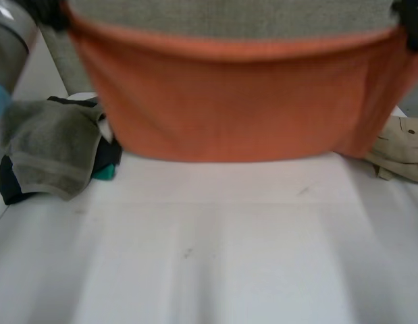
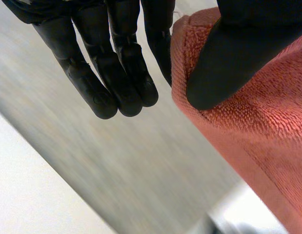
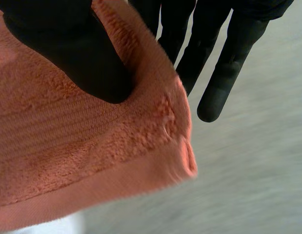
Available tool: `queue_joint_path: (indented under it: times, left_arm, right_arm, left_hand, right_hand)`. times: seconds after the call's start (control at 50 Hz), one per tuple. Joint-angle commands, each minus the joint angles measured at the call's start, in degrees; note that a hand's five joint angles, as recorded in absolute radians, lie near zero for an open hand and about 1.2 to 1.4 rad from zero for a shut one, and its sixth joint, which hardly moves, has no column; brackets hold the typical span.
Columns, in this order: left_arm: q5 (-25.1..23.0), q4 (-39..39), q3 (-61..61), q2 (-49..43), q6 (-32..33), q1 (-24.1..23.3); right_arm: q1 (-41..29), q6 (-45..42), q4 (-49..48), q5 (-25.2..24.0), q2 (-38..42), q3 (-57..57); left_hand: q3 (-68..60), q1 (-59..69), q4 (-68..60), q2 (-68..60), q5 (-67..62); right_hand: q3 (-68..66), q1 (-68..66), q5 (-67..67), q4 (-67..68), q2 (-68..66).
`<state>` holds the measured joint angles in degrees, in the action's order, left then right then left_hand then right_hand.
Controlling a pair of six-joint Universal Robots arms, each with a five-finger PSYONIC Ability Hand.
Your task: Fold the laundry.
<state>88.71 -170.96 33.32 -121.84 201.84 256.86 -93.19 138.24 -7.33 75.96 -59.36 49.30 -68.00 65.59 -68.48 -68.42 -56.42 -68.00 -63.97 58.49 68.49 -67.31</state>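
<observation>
Two upper corners of one orange terry-cloth towel [image 1: 229, 101] held up high, one in each black robot hand; cloth stretched wide between them and hanging as a flat sheet over the far part of the white table [image 1: 215, 256]; lower hem close to the table top, touching or not, cannot tell.

From the left wrist view: left hand [image 2: 229, 63] pinching the towel at its side edge; thumb pressed on the front of the cloth, one finger behind it; other fingers [image 2: 124, 83] straight, close together, free of the cloth.

From the right wrist view: same kind of grip by the right hand [image 3: 77, 53]; thumb flat on the pile near the hemmed corner, cloth squeezed against the fingers behind; remaining fingers [image 3: 224, 73] long and straight, holding nothing.

From the head view: grey left arm [image 1: 6, 47] with light-blue cap coming in beside the towel's left corner.

Near the left edge of the table: small heap of laundry; on top a grey towel [image 1: 50, 145] with stitched border, draped over a black cloth [image 1: 9, 182] and a teal cloth [image 1: 106, 172]; heap just beside the hanging towel's lower left part.

At the right edge of the table: crumpled beige cloth [image 1: 401, 152], just beside the orange towel's lower right corner.
</observation>
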Motion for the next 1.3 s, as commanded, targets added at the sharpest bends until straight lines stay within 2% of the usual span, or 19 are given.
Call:
queue_joint_path:
  times: [0.02, 0.14, 0.32, 0.4, 0.5, 0.58, 0.66, 0.72, 0.74, 0.78, 0.82, 0.88, 0.96, 1.04, 1.12, 1.3]
  left_arm:
    - [-0.6, -12.8, -1.8, 1.3, -8.7, 1.0]
    - [-1.7, -9.9, 5.6, 1.7, -8.9, 1.4]
    - [-2.6, -10.0, 26.9, 1.3, -7.4, 3.6]
    - [-4.8, -11.4, 35.9, 1.2, -5.1, 3.8]
    - [-7.9, -11.5, 45.6, 3.1, -1.3, 5.1]
    - [-10.7, -7.9, 54.0, 8.0, 3.5, 6.8]
    - [-12.0, 3.8, 62.7, 17.0, 12.8, 9.8]
    - [-12.2, 10.6, 65.7, 20.5, 18.1, 11.6]
    - [-12.5, 14.7, 67.1, 22.1, 21.4, 12.9]
    - [-13.1, 17.0, 67.8, 22.5, 24.5, 14.4]
    - [-14.4, 15.9, 67.1, 22.0, 27.4, 15.6]
    - [-14.9, 13.2, 64.5, 20.1, 28.0, 15.9]
    - [-14.1, 8.6, 56.7, 14.4, 22.2, 13.0]
    - [-10.3, 5.9, 44.5, 7.2, 11.8, 8.6]
    - [-5.6, 5.4, 34.3, 0.7, 6.0, 5.5]
    - [3.4, 7.3, 12.6, -14.2, 4.3, 1.0]
  right_arm:
    - [-0.2, 7.7, -14.8, 2.5, -2.9, 3.6]
    - [-1.2, 8.2, -7.4, -1.1, -2.3, 6.9]
    - [-0.8, 5.6, 2.3, -6.6, 3.3, 13.6]
    - [-0.1, 2.0, 6.8, -6.7, 6.0, 17.0]
    - [1.2, -3.1, 14.2, -6.4, 5.5, 22.2]
    - [3.0, -6.7, 23.7, -6.0, 1.4, 26.7]
    - [7.0, -13.5, 38.2, -5.2, -6.7, 30.9]
    - [9.1, -19.0, 44.0, -5.2, -8.8, 32.3]
    - [10.0, -23.2, 46.9, -5.4, -9.5, 32.8]
    - [10.7, -27.5, 48.6, -5.6, -9.6, 32.6]
    - [10.5, -30.7, 48.0, -6.5, -8.2, 31.8]
    - [9.2, -29.9, 45.9, -7.6, -5.6, 30.2]
    - [7.1, -25.4, 40.4, -7.8, -0.9, 25.8]
    - [5.0, -18.0, 32.4, -7.3, 3.8, 20.8]
    - [3.3, -14.1, 24.8, -6.7, 7.5, 17.5]
    - [-0.2, -11.8, 9.8, -3.9, 15.7, 10.7]
  left_hand:
    - [-12.0, 14.4, -11.5, -11.6, -13.6]
    - [-12.0, 14.4, -11.5, -11.6, -13.6]
    - [-12.0, 14.4, -11.5, -11.6, -13.6]
    - [-12.0, 14.4, -11.5, -11.6, -13.6]
    - [-12.0, 14.4, -11.5, -11.6, -13.6]
    - [-12.0, 14.4, -11.5, -11.6, -13.6]
    - [-12.0, 14.4, -11.5, -11.6, -13.6]
    - [-12.0, 14.4, -11.5, -11.6, -13.6]
    - [-12.0, 14.4, -11.5, -11.6, -13.6]
    - [-12.0, 14.4, -11.5, -11.6, -13.6]
    - [-12.0, 14.4, -11.5, -11.6, -13.6]
    - [-12.0, 14.4, -11.5, -11.6, -13.6]
    - [-12.0, 14.4, -11.5, -11.6, -13.6]
    - [-12.0, 14.4, -11.5, -11.6, -13.6]
    - [-12.0, 14.4, -11.5, -11.6, -13.6]
    - [-12.0, 14.4, -11.5, -11.6, -13.6]
  right_hand:
    - [-12.0, -16.0, 11.5, 11.5, -12.7]
    - [-12.0, -16.0, 11.5, 11.5, -12.7]
    - [-12.0, -16.0, 11.5, 11.5, -12.7]
    - [-12.0, -16.0, 11.5, 11.5, -12.7]
    - [-12.0, -16.0, 11.5, 11.5, -12.7]
    - [-12.0, -16.0, 11.5, 11.5, -12.7]
    - [-12.0, -16.0, 11.5, 11.5, -12.7]
    - [-12.0, -16.0, 11.5, 11.5, -12.7]
    - [-12.0, -16.0, 11.5, 11.5, -12.7]
    - [-12.0, -16.0, 11.5, 11.5, -12.7]
    - [-12.0, -16.0, 11.5, 11.5, -12.7]
    - [-12.0, -16.0, 11.5, 11.5, -12.7]
    - [-12.0, -16.0, 11.5, 11.5, -12.7]
    - [-12.0, -16.0, 11.5, 11.5, -12.7]
    - [-12.0, -16.0, 11.5, 11.5, -12.7]
    - [-12.0, -16.0, 11.5, 11.5, -12.7]
